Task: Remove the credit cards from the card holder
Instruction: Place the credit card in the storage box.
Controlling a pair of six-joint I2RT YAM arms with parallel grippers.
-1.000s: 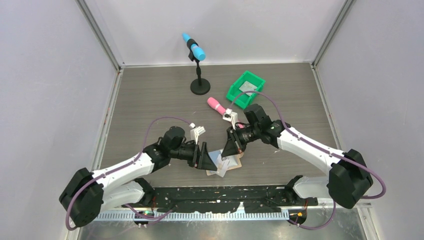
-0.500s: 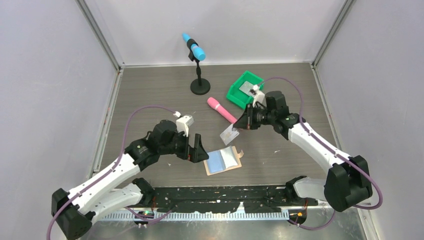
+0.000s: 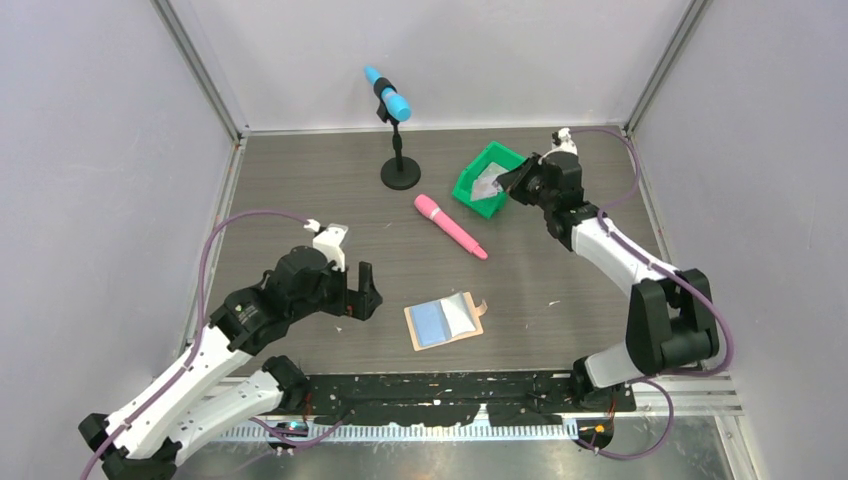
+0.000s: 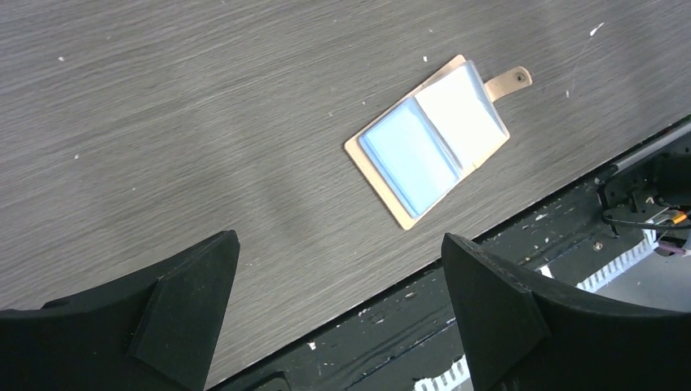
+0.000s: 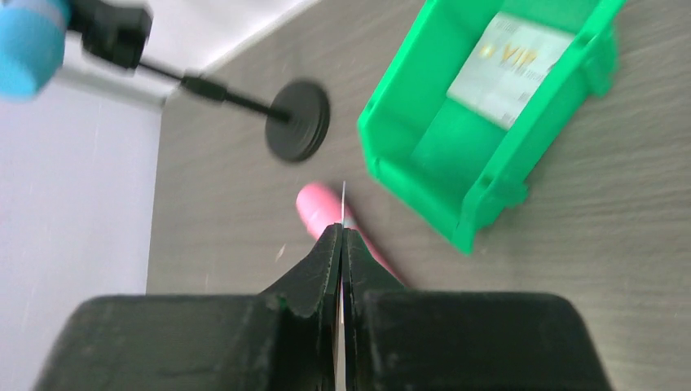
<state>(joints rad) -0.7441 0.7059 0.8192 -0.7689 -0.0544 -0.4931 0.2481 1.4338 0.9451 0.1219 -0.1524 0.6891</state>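
- now the right gripper pinches a thin card edge-on by the green bin, on the worktop's far side, a little right of the middle.
- left gripper is spread wide.
- open card holder, blue card inside, lies near the worktop's near edge.

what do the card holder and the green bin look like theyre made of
Card holder: probably tan leather or faux leather, matte, with a snap tab. Inside are clear glossy plastic sleeves; the blue card shows through them with glare.
Green bin: looks like rigid moulded plastic, smooth and slightly shiny, with uniform colour and moulded ribs on the wall.
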